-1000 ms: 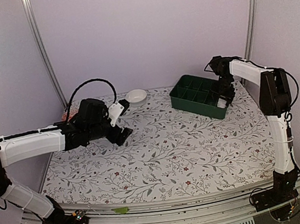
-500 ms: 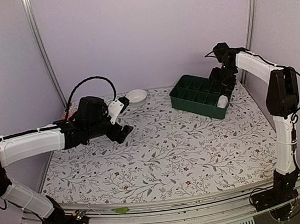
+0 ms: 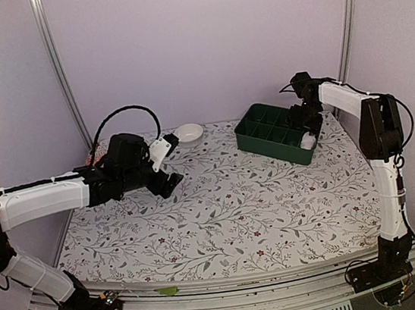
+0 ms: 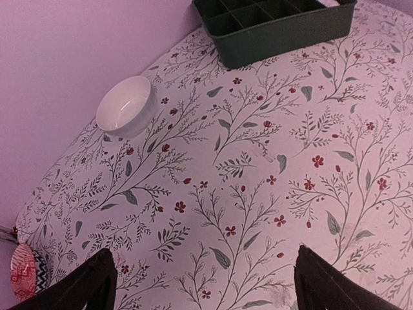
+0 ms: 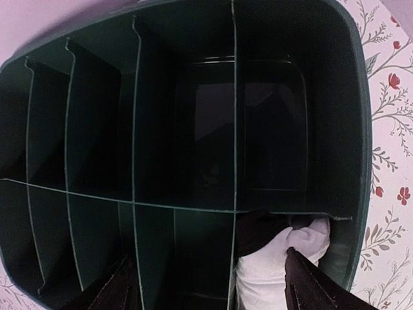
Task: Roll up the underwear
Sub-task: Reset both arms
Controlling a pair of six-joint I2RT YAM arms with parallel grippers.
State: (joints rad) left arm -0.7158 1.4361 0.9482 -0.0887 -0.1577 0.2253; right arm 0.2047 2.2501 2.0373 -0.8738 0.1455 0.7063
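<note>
currently: flowered table (image 3: 224, 221) carries a green divided tray (image 3: 268, 153) at its far right. left gripper (image 4: 203, 287) hovers over the cloth left of centre, jaws spread wide, nothing between them. right gripper (image 5: 213, 290) hangs over the tray, jaws apart, holding nothing. underwear (image 5: 274, 258) sits bundled, white with black showing, in the tray's right-end corner compartment, just beside one finger. bowl (image 4: 124, 106) at far edge, well apart from tray.

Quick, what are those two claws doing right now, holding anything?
Left gripper: open, holding nothing.
Right gripper: open, empty, above the underwear in the green tray.
</note>
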